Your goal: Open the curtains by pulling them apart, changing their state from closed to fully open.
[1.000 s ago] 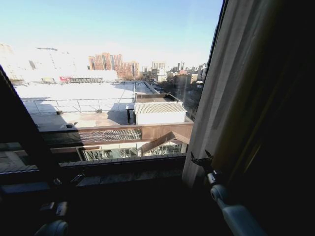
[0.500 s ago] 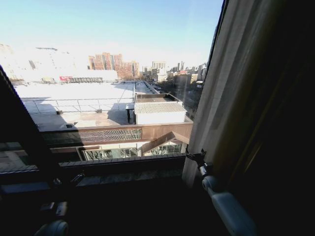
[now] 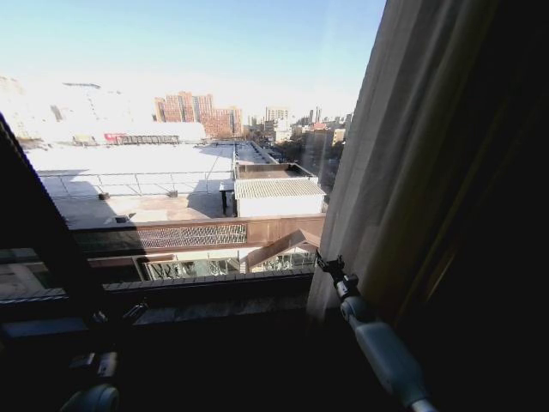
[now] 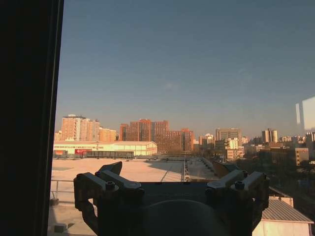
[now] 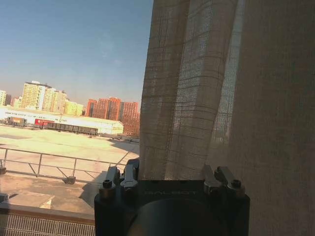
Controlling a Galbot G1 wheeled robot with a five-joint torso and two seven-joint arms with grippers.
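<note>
The sheer cream curtain (image 3: 390,172) hangs bunched on the right side of the window, its pleats running to the floor. My right gripper (image 3: 328,263) is raised at the curtain's left edge, low down near the sill. In the right wrist view the curtain (image 5: 206,93) hangs just ahead of the right gripper (image 5: 170,172), whose fingers (image 5: 123,176) stand apart, open, with the fabric's edge fold in line with the gap. My left gripper (image 4: 172,179) is open and faces the bare window glass. The left arm (image 3: 94,378) sits low in shadow at the left.
The window glass (image 3: 197,154) shows rooftops and sky across the middle. A dark sill (image 3: 206,287) runs below it. A dark band (image 3: 30,223) borders the window's left side, also dark in the left wrist view (image 4: 24,118). A darker drape (image 3: 506,215) hangs at the far right.
My right gripper has moved to the left along the sill. The curtain's lower left edge has shifted a little left with it. The left arm has not moved.
</note>
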